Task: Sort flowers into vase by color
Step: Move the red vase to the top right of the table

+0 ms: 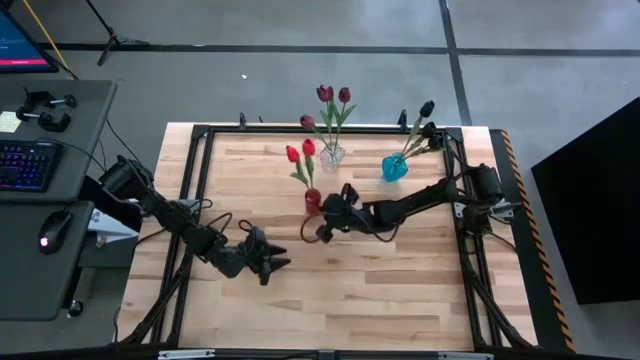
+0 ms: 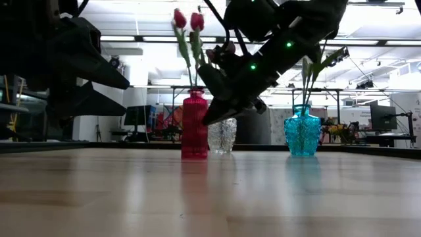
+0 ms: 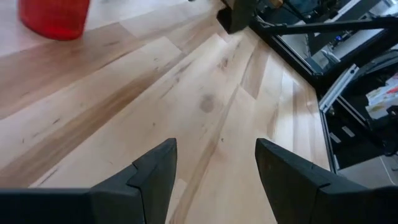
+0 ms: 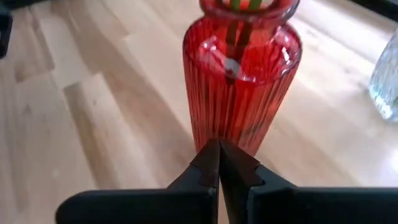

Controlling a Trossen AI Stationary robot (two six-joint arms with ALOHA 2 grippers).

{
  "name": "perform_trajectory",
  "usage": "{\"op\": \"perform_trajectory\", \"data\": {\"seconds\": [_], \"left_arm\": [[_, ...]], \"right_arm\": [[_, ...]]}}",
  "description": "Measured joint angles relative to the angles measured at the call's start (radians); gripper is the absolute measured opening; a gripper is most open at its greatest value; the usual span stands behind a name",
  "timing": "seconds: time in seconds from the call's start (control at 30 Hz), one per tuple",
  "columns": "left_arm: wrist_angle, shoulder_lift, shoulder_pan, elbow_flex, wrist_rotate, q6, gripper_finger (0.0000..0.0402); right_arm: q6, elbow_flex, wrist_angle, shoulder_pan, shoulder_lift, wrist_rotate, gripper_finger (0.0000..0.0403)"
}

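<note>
Red ribbed glass fills the right wrist view: the red vase (image 4: 241,74) stands just ahead of the right pincer (image 4: 219,163), whose two dark fingers are pressed together with nothing between them. From above, that pincer (image 1: 327,228) hangs just beside the red vase (image 1: 313,199) near the middle of the bench (image 1: 400,300), while the left pincer (image 1: 272,263) waits nearer the front edge, well apart from every vase, its fingers spread and empty over bare wood. All the flowers in sight already stand in vases: two bright red tulips (image 1: 300,152) in the red vase, three dark maroon ones (image 1: 329,99) in the clear vase (image 1: 333,155) behind it, and near-black heads (image 1: 427,108) in the turquoise vase (image 1: 394,167) toward the right arm's side. No loose stem shows on the bench, so the sorting looks finished or very nearly so, and the step in hand appears to be the right arm clearing off after its last placement, or perhaps nudging the red vase; which of these cannot be told. Whatever comes next calls for care, since the narrow vase looks easy to tip and the arm is close to it. The tulips are thin, with long green stems and slim leaves, small closed heads, leaning slightly outward from each neck.
</note>
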State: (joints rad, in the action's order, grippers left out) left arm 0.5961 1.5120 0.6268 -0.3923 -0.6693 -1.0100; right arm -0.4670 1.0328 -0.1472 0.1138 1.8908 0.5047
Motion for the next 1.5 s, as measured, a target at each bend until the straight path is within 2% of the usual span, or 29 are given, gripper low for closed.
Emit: {"op": "perform_trajectory", "data": {"seconds": [0.3, 0.47, 0.8, 0.93, 1.03, 1.23, 1.5], "left_arm": [[0.0, 0.0, -0.007, 0.0, 0.003, 0.0, 0.0207], [0.0, 0.0, -0.007, 0.0, 0.003, 0.024, 0.0207], [-0.001, 0.0, -0.007, 0.0, 0.011, 0.039, 0.0207], [-0.001, 0.0, -0.006, 0.0, 0.017, 0.039, 0.0207], [0.0, 0.0, -0.006, 0.0, 0.038, 0.038, 0.0207], [0.005, -0.008, -0.005, 0.0, 0.082, 0.035, 0.0207], [0.007, -0.008, -0.005, 0.0, 0.084, 0.035, 0.0207]], "right_arm": [[0.08, 0.0, -0.114, -0.085, 0.0, -0.011, 0.0], [0.109, 0.0, -0.195, -0.132, 0.0, -0.068, 0.0], [0.054, 0.0, -0.331, -0.173, 0.078, -0.136, 0.0], [0.035, 0.051, -0.323, -0.173, 0.127, -0.142, 0.0], [0.076, 0.147, -0.29, -0.173, 0.176, -0.159, 0.0], [0.148, 0.329, -0.107, -0.173, 0.255, -0.166, 0.0], [0.192, 0.374, -0.031, -0.175, 0.272, -0.173, 0.0]]}}
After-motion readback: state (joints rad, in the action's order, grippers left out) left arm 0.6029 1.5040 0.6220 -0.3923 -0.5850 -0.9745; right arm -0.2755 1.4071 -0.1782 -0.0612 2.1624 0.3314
